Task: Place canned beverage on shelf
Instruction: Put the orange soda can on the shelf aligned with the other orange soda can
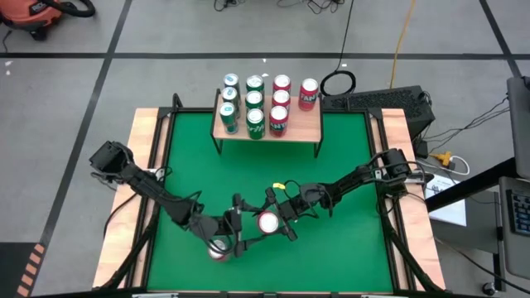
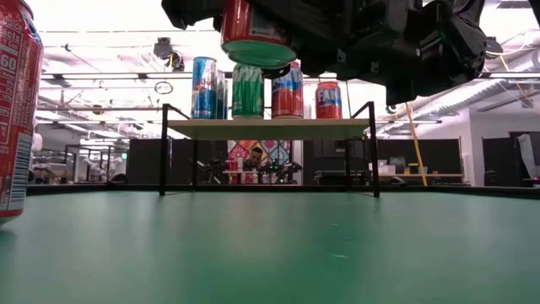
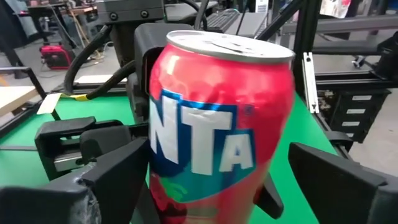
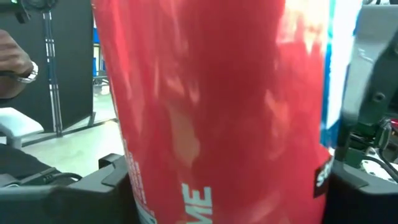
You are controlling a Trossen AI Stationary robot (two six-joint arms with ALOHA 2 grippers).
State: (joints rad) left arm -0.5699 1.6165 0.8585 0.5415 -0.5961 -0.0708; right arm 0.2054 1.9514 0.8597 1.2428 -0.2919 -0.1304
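Nearest the front edge of the green worktop, a second red can is standing upright on its own, its silver lid facing up, with nothing gripping it.

Just behind it, the right pincer is clenching a red can by its smooth, glossy cylindrical side, one dark finger pressing on each flank. The low view shows it hanging clear of the worktop. Its long axis is running close to vertical, the flat silver lid pointing up and the rounded base down. White block lettering on a blue patch is facing the left arm.

The left pincer is sitting right beside that can with its blocky black fingers spread wide, one on each side of the can's lower half. I cannot tell whether they are touching it; it is not gripping anything.

Farther back, well apart from both pincers, the shelf is standing at the worktop's far edge: a pale wooden plank on thin black metal legs. A cluster of shelf cans is crowding its top, all upright, blue-and-silver ones on the left, green in the middle, red on the right.

Beyond the worktop, a person is sitting in the room.
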